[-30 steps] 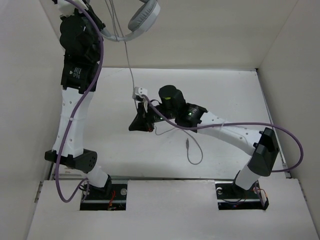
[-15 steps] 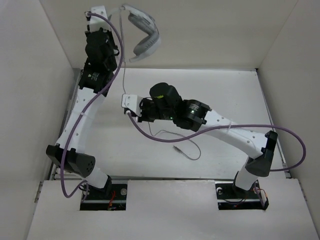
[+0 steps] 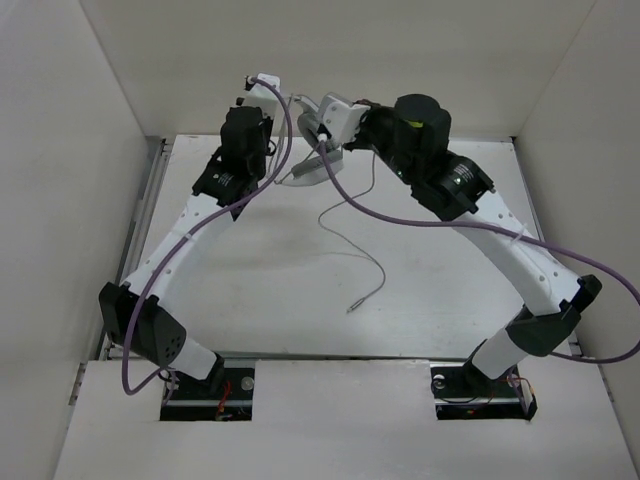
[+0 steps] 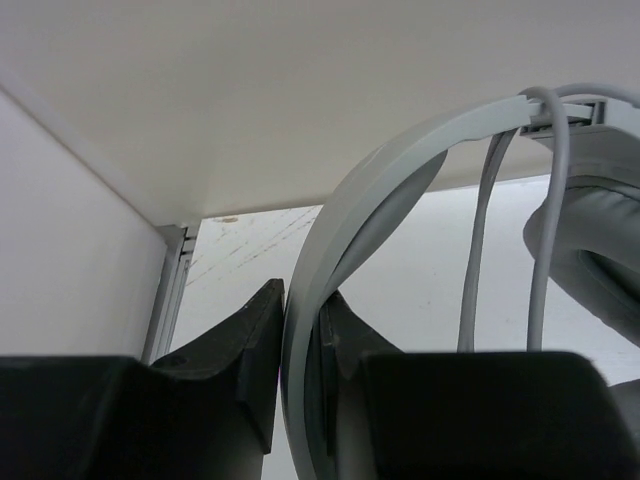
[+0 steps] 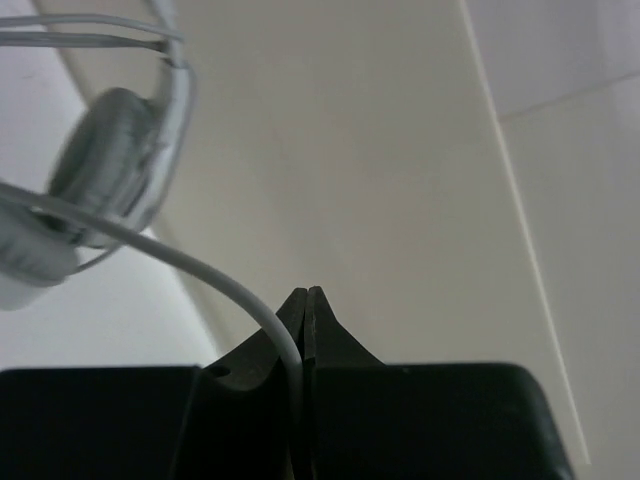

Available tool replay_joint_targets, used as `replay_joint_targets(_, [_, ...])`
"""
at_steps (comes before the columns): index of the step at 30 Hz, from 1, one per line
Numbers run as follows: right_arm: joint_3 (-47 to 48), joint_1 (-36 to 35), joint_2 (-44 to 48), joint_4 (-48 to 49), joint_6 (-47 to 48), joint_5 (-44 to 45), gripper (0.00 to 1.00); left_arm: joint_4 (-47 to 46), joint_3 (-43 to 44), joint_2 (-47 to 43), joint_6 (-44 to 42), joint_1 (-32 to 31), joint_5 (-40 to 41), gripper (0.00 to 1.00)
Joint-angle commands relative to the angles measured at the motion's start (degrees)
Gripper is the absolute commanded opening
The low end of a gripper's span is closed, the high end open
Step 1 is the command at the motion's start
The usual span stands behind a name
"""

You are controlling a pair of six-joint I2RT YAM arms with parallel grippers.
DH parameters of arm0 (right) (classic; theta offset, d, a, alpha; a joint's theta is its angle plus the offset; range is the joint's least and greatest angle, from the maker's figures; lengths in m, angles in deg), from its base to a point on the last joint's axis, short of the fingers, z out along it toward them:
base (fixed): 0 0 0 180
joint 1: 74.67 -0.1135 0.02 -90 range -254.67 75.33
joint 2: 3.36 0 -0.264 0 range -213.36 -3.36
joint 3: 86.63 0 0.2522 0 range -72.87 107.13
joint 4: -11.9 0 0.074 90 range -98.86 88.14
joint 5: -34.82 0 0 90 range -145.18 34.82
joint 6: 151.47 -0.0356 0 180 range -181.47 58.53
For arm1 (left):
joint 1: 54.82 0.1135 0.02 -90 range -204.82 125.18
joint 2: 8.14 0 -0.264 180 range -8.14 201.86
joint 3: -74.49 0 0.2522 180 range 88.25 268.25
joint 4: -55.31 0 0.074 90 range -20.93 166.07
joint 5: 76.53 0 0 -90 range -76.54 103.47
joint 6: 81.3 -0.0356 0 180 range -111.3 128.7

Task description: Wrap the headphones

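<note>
The white over-ear headphones with a curved white headband and grey padded ear cups (image 4: 400, 170) hang in the air above the far middle of the white bench (image 3: 450, 300), close to the far wall and between the two wrists. The left gripper (image 4: 300, 300) has its black jaws closed tight on the headband. The band rises through them and arches away to the right. One grey ear cup (image 4: 590, 250) shows at the right edge of the left wrist view, with strands of cord hanging beside it.

The right gripper (image 5: 304, 300), just right of the headphones, has its jaws pressed together, with the long thin grey cord (image 5: 240, 290) running across them behind their tips. From there the cord curves up and left to the headphones. In the top view the loose end of the cord drops to the bench, bends right and near, and ends in a small plug (image 3: 349, 309) lying near the middle of the bench. A thick purple cable (image 3: 400, 215) sags from the right arm above it.
</note>
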Motion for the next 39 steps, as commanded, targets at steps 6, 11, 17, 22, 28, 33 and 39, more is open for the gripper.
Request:
replay_joint_targets(6, [-4.3,6.9,3.4,18.2,3.0,1.0,0.07,-4.1,1.9,-7.0,2.4,-3.7,-7.2,0.0])
replay_joint_targets(11, [-6.5,9.7,2.1,22.9,0.7,-1.0,0.07,-0.3,4.0,-8.3,2.4,-7.3,-13.9,0.0])
replay_joint_targets(17, [-5.7,10.8,-0.4,24.4,-0.1,-1.9,0.08,5.0,4.9,-9.8,2.5,-8.8,-23.2,0.0])
replay_joint_targets(22, [-5.7,13.1,-2.3,22.9,-3.5,-3.3,0.08,7.5,7.1,-10.9,3.9,-9.0,-28.0,0.0])
replay_joint_targets(28, [-3.2,18.6,-4.2,18.1,-13.3,-7.8,0.08,9.1,10.5,-12.0,6.3,-8.3,-31.1,0.0])
replay_joint_targets(33, [-2.1,21.5,-5.5,15.9,-20.2,-12.0,0.09,10.6,15.2,-11.4,8.6,-7.9,-33.8,0.0])
replay_joint_targets(39, [-2.1,26.2,-6.0,12.1,-39.6,-28.6,0.18,12.6,22.1,-9.7,15.1,-6.4,-39.5,0.0])
